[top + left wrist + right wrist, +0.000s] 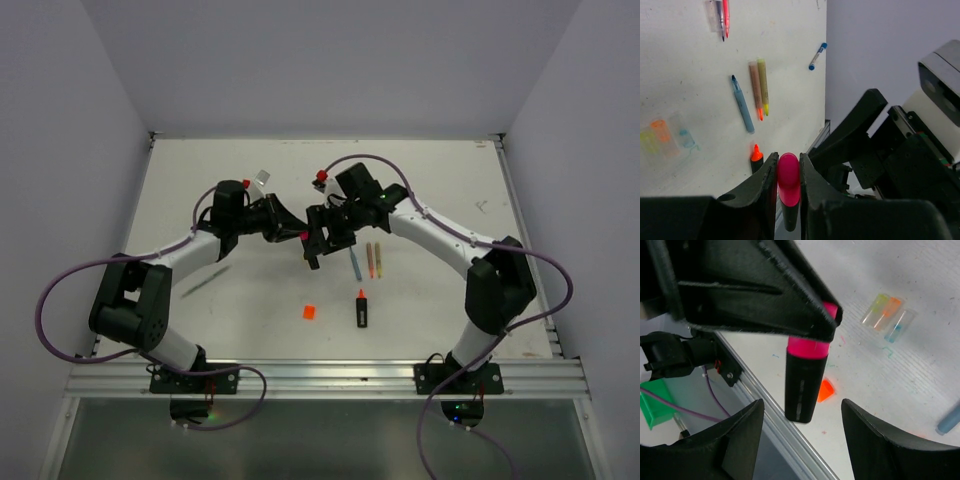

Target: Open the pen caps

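Observation:
My left gripper (788,170) is shut on the pink cap (788,176) of a highlighter. The cap (809,346) sits on the black body (804,385), which sticks out below the left fingers. My right gripper (802,407) is open, with one finger on each side of the black body and a gap on both sides. In the top view the two grippers, left (292,230) and right (318,245), meet above the table's middle. A loose orange cap (309,311) lies on the table, seen under the body (825,390).
An uncapped orange-tipped highlighter (361,310) lies near the front. A blue pen (355,262) and two thin pens (373,260) lie beside it. Pale thin-pen caps (887,311) rest on the table. A blue-capped pen (817,56) lies far off. The metal front rail (330,375) borders the table.

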Controlling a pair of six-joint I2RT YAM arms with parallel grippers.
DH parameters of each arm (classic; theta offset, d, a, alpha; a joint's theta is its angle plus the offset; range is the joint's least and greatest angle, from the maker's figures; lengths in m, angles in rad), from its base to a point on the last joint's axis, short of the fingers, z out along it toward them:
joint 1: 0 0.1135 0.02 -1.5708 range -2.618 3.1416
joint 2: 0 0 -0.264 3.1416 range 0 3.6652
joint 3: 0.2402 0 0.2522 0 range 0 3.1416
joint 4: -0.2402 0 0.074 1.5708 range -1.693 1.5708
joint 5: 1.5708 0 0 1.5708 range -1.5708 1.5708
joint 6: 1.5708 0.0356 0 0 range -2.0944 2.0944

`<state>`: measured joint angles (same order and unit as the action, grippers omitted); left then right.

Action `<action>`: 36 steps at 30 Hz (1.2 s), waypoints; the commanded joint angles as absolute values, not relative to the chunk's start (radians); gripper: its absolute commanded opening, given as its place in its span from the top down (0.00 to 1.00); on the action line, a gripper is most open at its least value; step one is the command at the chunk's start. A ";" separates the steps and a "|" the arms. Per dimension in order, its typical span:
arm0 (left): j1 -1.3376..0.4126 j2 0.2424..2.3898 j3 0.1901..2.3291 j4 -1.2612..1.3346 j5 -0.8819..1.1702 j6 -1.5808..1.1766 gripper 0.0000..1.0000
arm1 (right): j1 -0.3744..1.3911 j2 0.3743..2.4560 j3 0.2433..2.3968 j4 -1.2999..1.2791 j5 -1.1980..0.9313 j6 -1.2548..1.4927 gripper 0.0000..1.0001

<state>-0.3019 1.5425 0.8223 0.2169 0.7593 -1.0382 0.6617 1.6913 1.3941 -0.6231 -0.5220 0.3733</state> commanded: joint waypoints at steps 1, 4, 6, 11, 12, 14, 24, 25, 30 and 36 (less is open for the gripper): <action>-0.299 1.539 0.850 0.255 0.819 -1.095 1.00 | 0.673 1.755 1.457 -0.624 -0.503 0.353 0.34; -0.299 1.539 0.861 0.274 0.834 -1.130 1.00 | 0.693 1.787 1.477 -0.629 -0.467 0.350 0.36; -0.299 1.542 0.859 0.279 0.838 -1.141 1.00 | 0.698 1.793 1.477 -0.623 -0.453 0.351 0.44; -0.299 1.557 0.847 0.279 0.833 -1.177 1.00 | 0.722 1.802 1.485 -0.618 -0.361 0.379 1.00; -0.299 1.562 0.851 0.249 0.825 -1.178 1.00 | 0.756 1.799 1.489 -0.635 -0.306 0.373 1.00; -0.299 1.571 0.889 0.120 0.772 -1.152 1.00 | 0.823 1.812 1.548 -0.762 -0.015 0.341 1.00; -0.279 1.612 0.905 0.398 0.817 -1.153 1.00 | 0.842 1.629 1.237 -0.525 -0.446 0.436 1.00; -0.275 1.618 0.888 0.504 0.837 -1.207 1.00 | 0.827 1.617 1.206 -0.485 -0.503 0.460 1.00; -0.265 1.592 0.824 0.581 0.874 -1.220 1.00 | 0.727 1.551 1.071 -0.218 -0.724 0.629 1.00; -0.250 1.569 0.808 0.511 0.862 -1.143 1.00 | 0.693 1.585 1.020 0.078 -0.965 0.833 1.00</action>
